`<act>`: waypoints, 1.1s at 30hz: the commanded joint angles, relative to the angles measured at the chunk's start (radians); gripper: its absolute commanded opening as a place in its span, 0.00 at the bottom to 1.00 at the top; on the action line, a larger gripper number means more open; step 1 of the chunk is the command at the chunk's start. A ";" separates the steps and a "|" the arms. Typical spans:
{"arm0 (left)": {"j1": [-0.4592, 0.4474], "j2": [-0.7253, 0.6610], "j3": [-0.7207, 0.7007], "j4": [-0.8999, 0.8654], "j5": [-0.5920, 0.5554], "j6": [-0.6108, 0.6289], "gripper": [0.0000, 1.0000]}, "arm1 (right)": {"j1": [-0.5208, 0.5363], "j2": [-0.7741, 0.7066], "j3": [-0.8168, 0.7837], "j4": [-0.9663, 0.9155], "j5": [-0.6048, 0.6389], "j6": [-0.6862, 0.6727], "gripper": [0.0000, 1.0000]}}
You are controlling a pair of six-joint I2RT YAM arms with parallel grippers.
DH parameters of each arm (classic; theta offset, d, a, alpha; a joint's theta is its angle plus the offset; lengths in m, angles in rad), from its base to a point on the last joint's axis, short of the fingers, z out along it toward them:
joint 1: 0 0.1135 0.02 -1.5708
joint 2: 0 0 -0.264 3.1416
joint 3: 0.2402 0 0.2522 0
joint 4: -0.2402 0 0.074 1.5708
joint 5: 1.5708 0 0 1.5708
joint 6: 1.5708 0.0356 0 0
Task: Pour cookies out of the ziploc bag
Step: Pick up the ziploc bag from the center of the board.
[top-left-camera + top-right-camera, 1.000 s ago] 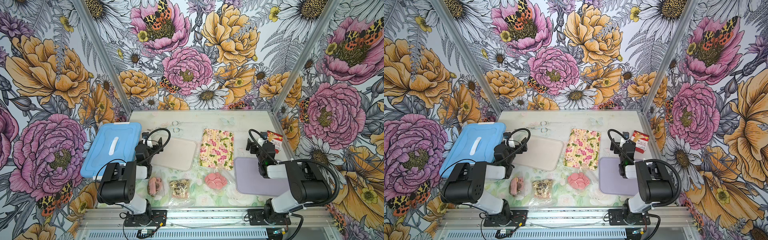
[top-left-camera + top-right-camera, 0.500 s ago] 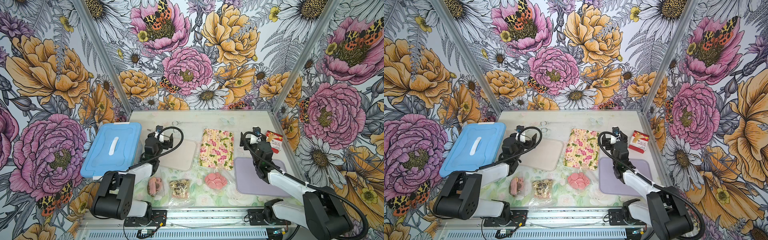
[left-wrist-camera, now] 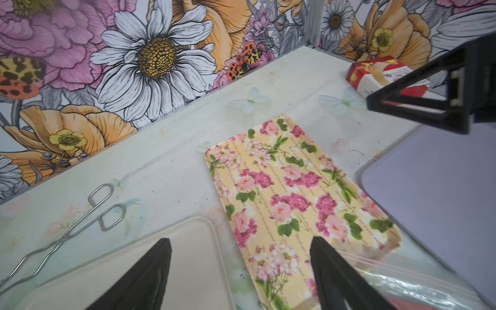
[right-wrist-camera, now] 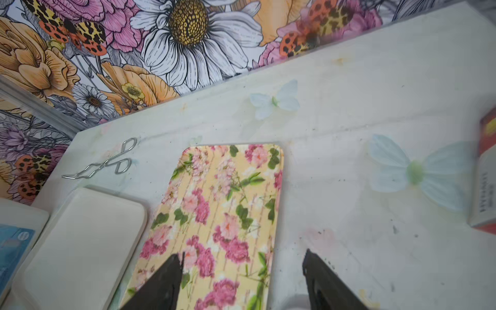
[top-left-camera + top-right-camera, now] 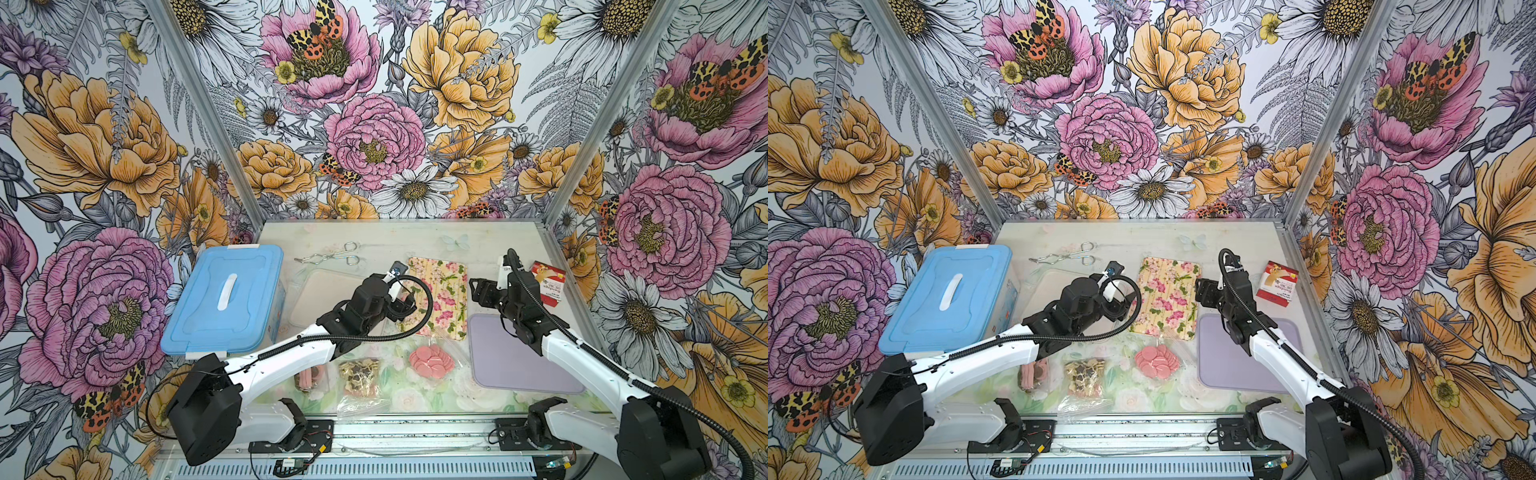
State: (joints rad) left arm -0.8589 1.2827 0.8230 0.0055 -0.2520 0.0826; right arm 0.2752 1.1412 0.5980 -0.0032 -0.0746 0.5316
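Observation:
Three clear ziploc bags lie near the table's front edge in both top views. One holds pink disc cookies (image 5: 430, 359) (image 5: 1156, 361), one star-flower cookies (image 5: 359, 374) (image 5: 1086, 376), and one ring-centred cookies (image 5: 307, 376), partly under my left arm. My left gripper (image 5: 405, 301) (image 3: 240, 255) hangs open and empty over the gap between the beige tray (image 3: 161, 255) and the floral tray (image 3: 295, 188). A ziploc bag edge (image 3: 402, 281) shows beside it. My right gripper (image 5: 478, 291) (image 4: 243, 268) is open and empty over the floral tray's right edge.
A purple tray (image 5: 519, 357) lies at the front right and a blue lidded box (image 5: 226, 299) at the left. Metal tongs (image 5: 332, 255) lie at the back and a red carton (image 5: 548, 282) by the right wall.
Both arms have reached out from their folded pose at the front toward the floral tray in the middle. Both pairs of jaws have narrowed a little.

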 commanded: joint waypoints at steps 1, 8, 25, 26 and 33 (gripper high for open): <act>-0.057 0.036 -0.021 -0.024 -0.022 -0.039 0.80 | 0.034 -0.004 -0.004 0.006 -0.165 0.091 0.70; -0.148 0.175 -0.093 0.075 0.057 -0.053 0.77 | 0.170 -0.045 -0.020 -0.015 -0.090 0.061 0.69; -0.263 0.208 -0.090 0.130 0.318 0.046 0.72 | 0.188 -0.199 -0.103 0.010 0.062 0.061 0.66; -0.294 0.231 -0.074 0.132 0.273 0.060 0.72 | 0.188 -0.235 -0.097 -0.026 0.131 0.026 0.67; -0.340 0.257 -0.027 0.065 0.176 0.136 0.69 | 0.070 -0.340 -0.114 -0.081 0.175 -0.047 0.78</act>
State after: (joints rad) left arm -1.2022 1.5593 0.7773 0.1268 -0.0364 0.1616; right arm 0.3790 0.8047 0.4850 -0.0433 0.0944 0.5182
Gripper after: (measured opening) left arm 0.691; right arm 0.776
